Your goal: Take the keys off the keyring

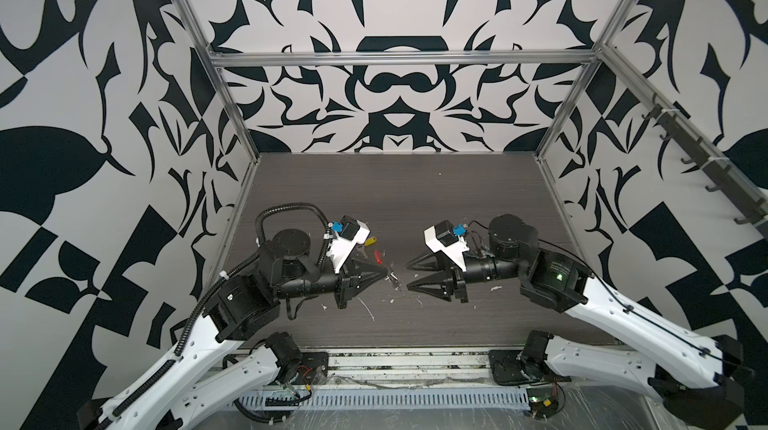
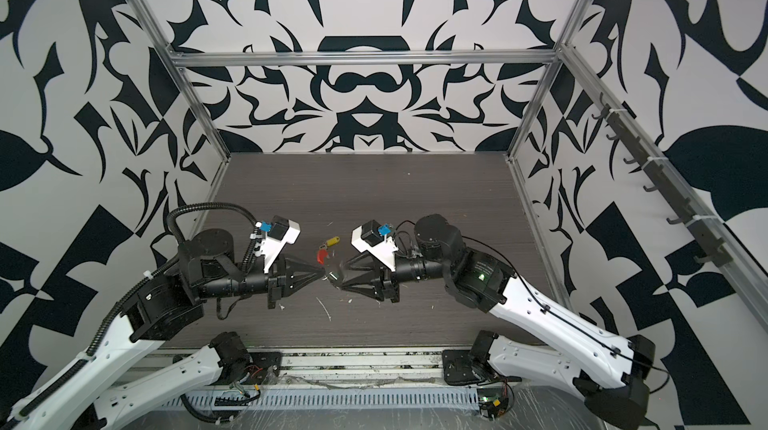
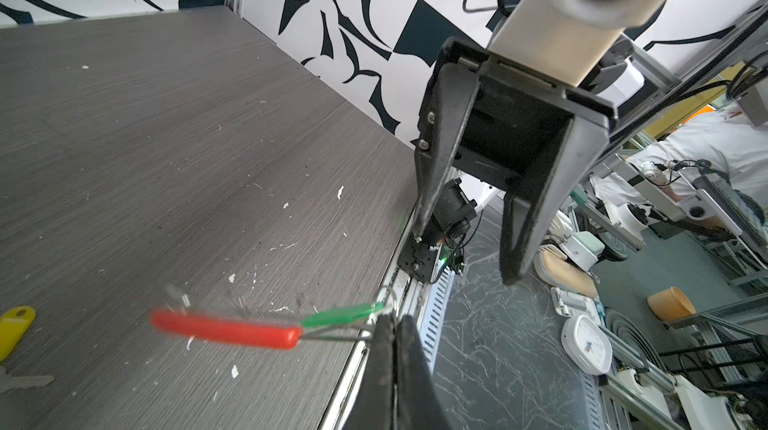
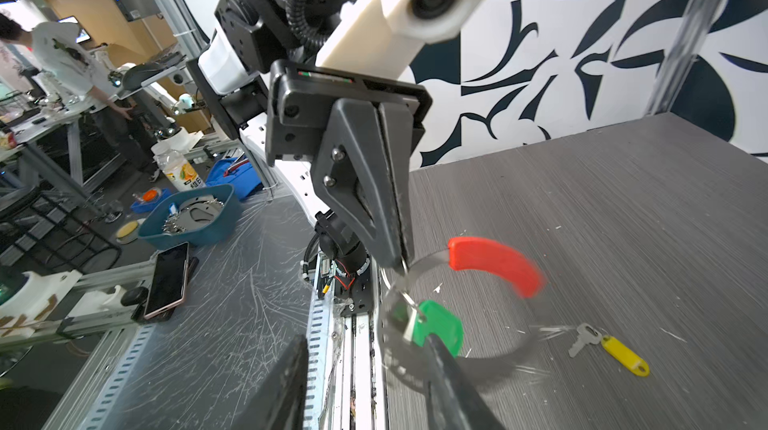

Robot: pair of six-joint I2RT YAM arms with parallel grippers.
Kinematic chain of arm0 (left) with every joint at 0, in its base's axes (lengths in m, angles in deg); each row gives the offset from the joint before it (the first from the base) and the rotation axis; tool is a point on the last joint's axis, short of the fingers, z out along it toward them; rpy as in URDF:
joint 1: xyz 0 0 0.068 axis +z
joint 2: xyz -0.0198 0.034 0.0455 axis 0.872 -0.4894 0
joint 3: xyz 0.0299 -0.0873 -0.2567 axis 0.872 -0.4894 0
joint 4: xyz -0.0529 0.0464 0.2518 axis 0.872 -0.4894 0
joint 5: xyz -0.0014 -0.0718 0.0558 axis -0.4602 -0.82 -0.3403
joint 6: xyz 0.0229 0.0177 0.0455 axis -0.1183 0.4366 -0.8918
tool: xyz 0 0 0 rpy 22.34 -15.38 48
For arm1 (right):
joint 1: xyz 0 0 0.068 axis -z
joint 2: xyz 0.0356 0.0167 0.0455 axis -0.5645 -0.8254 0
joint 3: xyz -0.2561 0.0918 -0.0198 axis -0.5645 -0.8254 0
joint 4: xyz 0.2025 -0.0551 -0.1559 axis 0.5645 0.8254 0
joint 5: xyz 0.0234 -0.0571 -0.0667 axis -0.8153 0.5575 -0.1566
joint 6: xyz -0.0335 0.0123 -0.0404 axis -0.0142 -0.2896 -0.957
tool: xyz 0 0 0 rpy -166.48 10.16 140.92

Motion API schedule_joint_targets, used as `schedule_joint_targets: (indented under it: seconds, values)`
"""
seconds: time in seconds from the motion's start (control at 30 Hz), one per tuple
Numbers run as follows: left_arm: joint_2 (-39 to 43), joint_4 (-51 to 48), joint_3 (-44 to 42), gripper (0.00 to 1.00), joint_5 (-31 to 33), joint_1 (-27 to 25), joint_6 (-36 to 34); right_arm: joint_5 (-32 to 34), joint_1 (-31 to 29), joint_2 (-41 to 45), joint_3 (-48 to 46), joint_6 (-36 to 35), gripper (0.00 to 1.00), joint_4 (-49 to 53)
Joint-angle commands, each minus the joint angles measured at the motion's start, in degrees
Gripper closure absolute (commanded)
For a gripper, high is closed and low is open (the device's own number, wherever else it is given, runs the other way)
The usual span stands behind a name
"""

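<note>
My left gripper (image 3: 392,320) is shut on the thin wire of the keyring, whose red sleeve (image 3: 226,329) sticks out sideways above the table. A green key tag (image 3: 343,314) hangs on the wire by its small silver ring, right at the left fingertips. In the right wrist view the green tag (image 4: 442,324) sits just behind one fingertip of my right gripper (image 4: 368,340), which is open and holds nothing. The red sleeve (image 4: 494,262) and wire loop look blurred. The yellow key tag (image 4: 625,355) lies flat on the table, apart from the keyring. In both top views the grippers (image 1: 386,272) (image 1: 409,275) face each other tip to tip.
A silver key (image 4: 584,336) lies joined to the yellow tag (image 2: 331,241). The dark wood-grain table (image 1: 415,199) carries white flecks and ends in a metal rail (image 1: 399,361) close under the grippers. Patterned walls and frame posts close in the back and both sides.
</note>
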Motion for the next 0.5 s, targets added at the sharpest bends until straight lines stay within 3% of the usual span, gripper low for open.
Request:
schedule_joint_targets:
  seconds: [0.0, 0.47]
  values:
    - [1.7, 6.3, -1.7, 1.00, -1.4, -0.1, 0.9, 2.1, 0.0, 2.0, -2.0, 3.4, 0.53, -7.9]
    - [8.4, 21.1, -8.6, 1.00, -7.3, -0.1, 1.2, 0.6, -0.6, 2.6, -3.2, 5.5, 0.53, -12.5]
